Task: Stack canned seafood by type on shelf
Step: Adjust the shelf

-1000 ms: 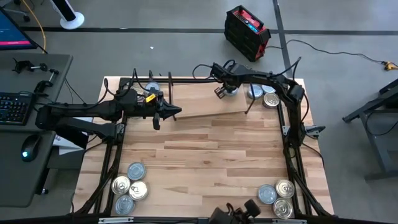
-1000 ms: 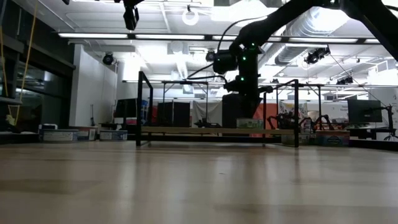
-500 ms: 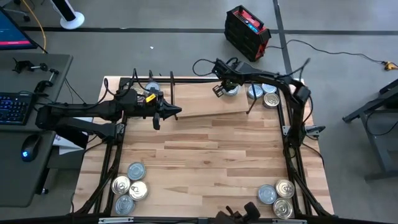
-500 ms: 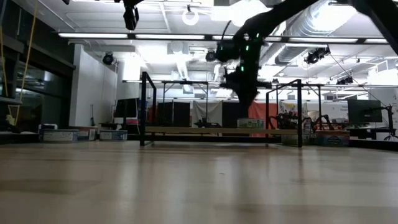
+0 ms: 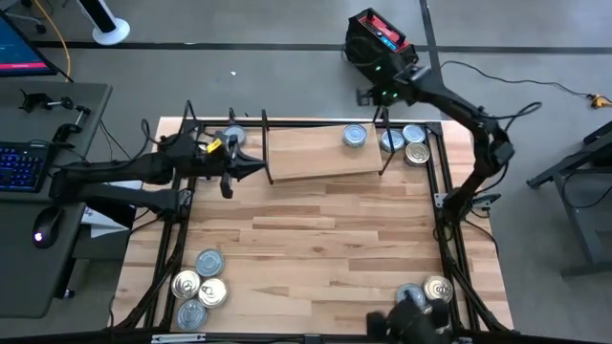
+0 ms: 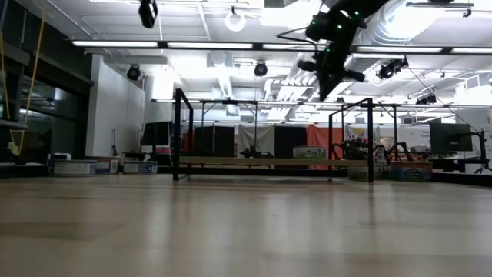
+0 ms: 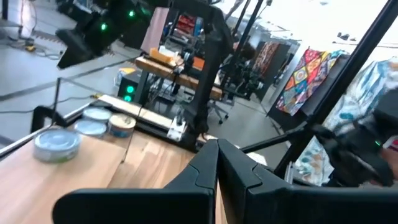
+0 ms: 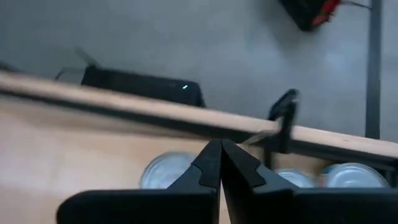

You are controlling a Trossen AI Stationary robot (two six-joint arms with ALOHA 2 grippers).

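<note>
Overhead, the shelf [image 5: 320, 153] lies along the upper middle of the tabletop [image 5: 316, 239], a light-wood board with black upright brackets at its two ends. One silver-blue tin [image 5: 355, 137] sits alone on the board near its right end.

Right gripper [image 5: 368, 96]: raised above the top edge of the table, upper centre-right of the high view, well clear of the lone tin. In its wrist view the two dark fingers [image 8: 211, 171] are pressed together with nothing between them; tins show below and beyond them. In the low view this arm hangs high at upper right [image 6: 332, 46], above the right bracket of the shelf.

Left gripper [image 5: 251, 169]: held at the left end of the shelf, centre-left of the high view, just beside the left bracket. Its wrist view shows the fingers [image 7: 214, 165] closed tip to tip, empty.

Tin positions, high view:
- three beyond the right bracket [image 5: 408, 143], two silver-blue, one gold, upper right
- one silver-blue tin behind the left arm [image 5: 234, 136], upper left
- cluster of four at lower left [image 5: 199, 285], gold and silver-blue mixed
- group at lower right [image 5: 426, 291], partly hidden by dark hardware at the bottom edge

A black and red case [image 5: 380, 43] stands on the floor past the table, top centre.
</note>
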